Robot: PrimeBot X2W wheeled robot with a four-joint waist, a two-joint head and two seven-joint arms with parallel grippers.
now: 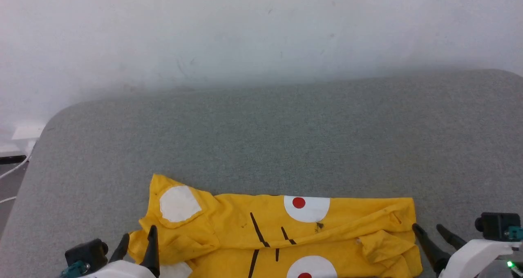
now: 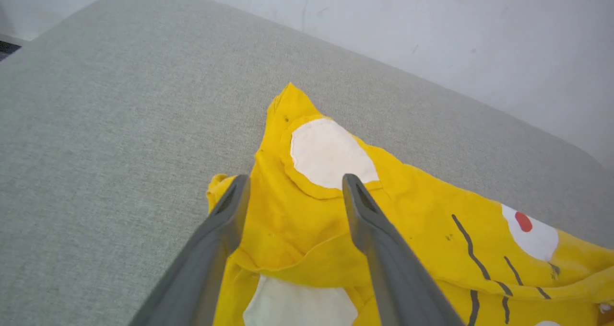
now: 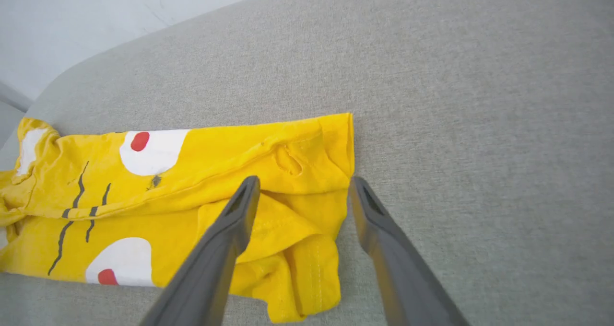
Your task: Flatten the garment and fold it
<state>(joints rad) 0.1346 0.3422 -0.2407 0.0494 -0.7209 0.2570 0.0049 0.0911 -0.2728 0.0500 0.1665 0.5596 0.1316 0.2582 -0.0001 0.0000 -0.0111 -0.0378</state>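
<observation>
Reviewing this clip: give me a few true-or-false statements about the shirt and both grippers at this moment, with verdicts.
1. The garment lies on the grey padded surface. True.
2. The left gripper and the right gripper both have their jaws open. True.
3. The right gripper is clamped on the garment's edge. False: its jaws are open and hold nothing.
4. The garment is spread fully flat. False: it is doubled over, wrinkled and bunched at both ends.
5. Its print includes red dots on white patches. True.
</observation>
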